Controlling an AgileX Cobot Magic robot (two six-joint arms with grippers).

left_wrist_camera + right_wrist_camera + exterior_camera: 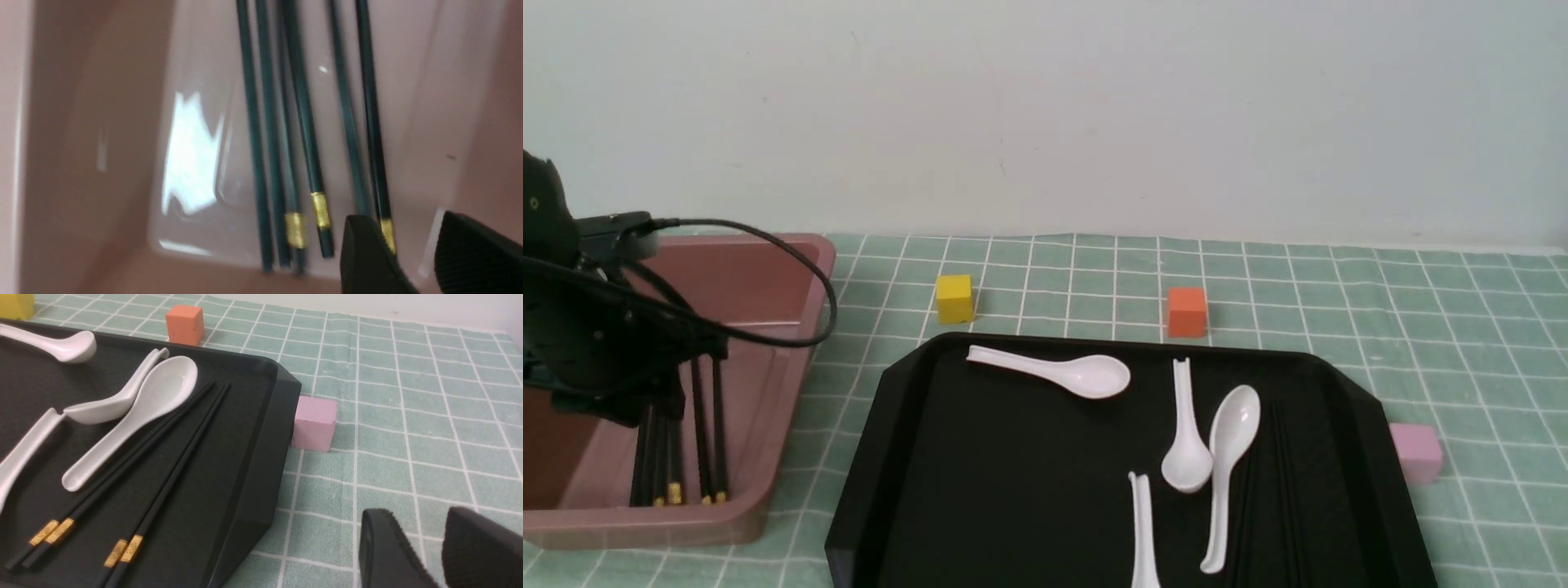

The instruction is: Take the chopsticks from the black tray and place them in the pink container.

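Observation:
At the left stands the pink container [792, 343], with several black chopsticks [709, 425] lying in it, gold ends toward the near side. My left arm [596, 351] hangs over this bin. In the left wrist view my left gripper [406, 228] is open above the bin floor [102, 143], nothing between its fingers. The nearest chopstick [374, 134] shows below, just inside one finger. More chopsticks [175, 457] lie as two pairs at the right side of the black tray [253, 457], faint in the front view [1278, 490]. My right gripper [421, 526] is open over the tablecloth, off the tray's right edge.
Several white soup spoons [1062, 371] lie on the black tray [1013, 506], one [135, 416] right beside the chopsticks. A yellow cube [954, 297] and an orange cube [1186, 311] stand behind the tray. A pale pink cube [1417, 452] touches its right rim.

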